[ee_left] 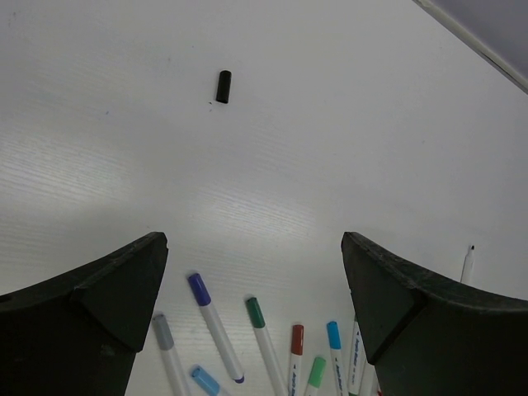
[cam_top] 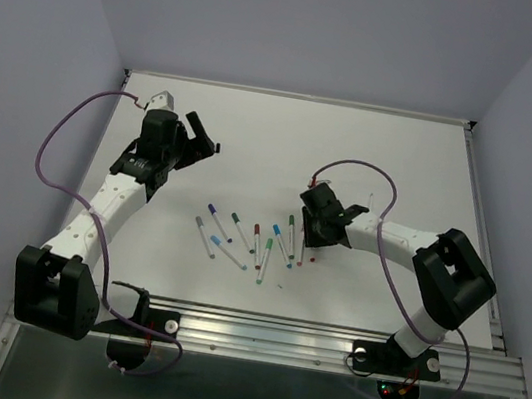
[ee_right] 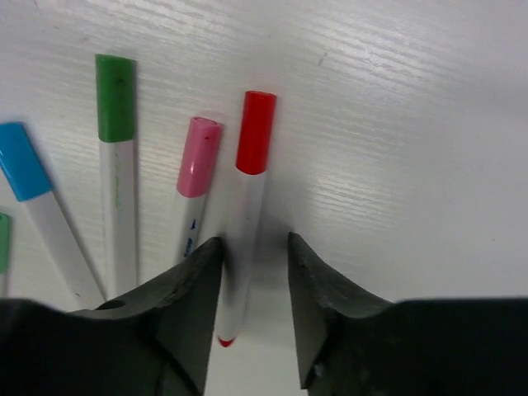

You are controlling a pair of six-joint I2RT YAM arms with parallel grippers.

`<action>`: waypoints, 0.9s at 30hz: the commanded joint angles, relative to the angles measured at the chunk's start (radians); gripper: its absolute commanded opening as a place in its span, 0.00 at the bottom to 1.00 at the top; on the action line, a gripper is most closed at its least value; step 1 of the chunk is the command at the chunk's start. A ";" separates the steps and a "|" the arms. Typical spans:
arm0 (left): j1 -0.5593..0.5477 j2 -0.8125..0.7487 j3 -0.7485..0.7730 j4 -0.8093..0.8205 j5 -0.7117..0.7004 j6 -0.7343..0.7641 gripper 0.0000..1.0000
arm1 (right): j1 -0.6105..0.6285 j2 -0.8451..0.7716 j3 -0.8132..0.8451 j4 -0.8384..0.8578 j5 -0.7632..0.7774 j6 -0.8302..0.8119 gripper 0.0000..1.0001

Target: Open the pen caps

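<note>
Several white-barrelled pens [cam_top: 249, 242] lie fanned out mid-table, all with their caps on. My right gripper [cam_top: 312, 239] is low over the right end of the fan. In the right wrist view its jaws [ee_right: 253, 239] stand slightly apart around the barrel of the red-capped pen [ee_right: 244, 223]. The left finger touches the barrel and the right finger is clear of it. The red cap [ee_right: 256, 132] is on, beside a pink cap [ee_right: 199, 157] and a green cap [ee_right: 115, 97]. My left gripper [cam_top: 205, 139] is wide open and empty, raised at the back left [ee_left: 252, 243]. A loose black cap [ee_left: 223, 87] lies on the table.
A white pen with a bare black tip [ee_left: 468, 266] lies alone to the right. Purple- [ee_left: 199, 289], green- [ee_left: 256, 312], red- [ee_left: 297, 339] and blue-capped [ee_left: 333, 334] pens show below the left jaws. Purple cables loop beside both arms. Walls enclose the white table [cam_top: 414, 162].
</note>
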 commanded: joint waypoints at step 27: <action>-0.310 0.108 0.019 0.434 0.363 -0.129 0.85 | 0.011 -0.388 -0.010 0.369 -0.461 -0.028 0.01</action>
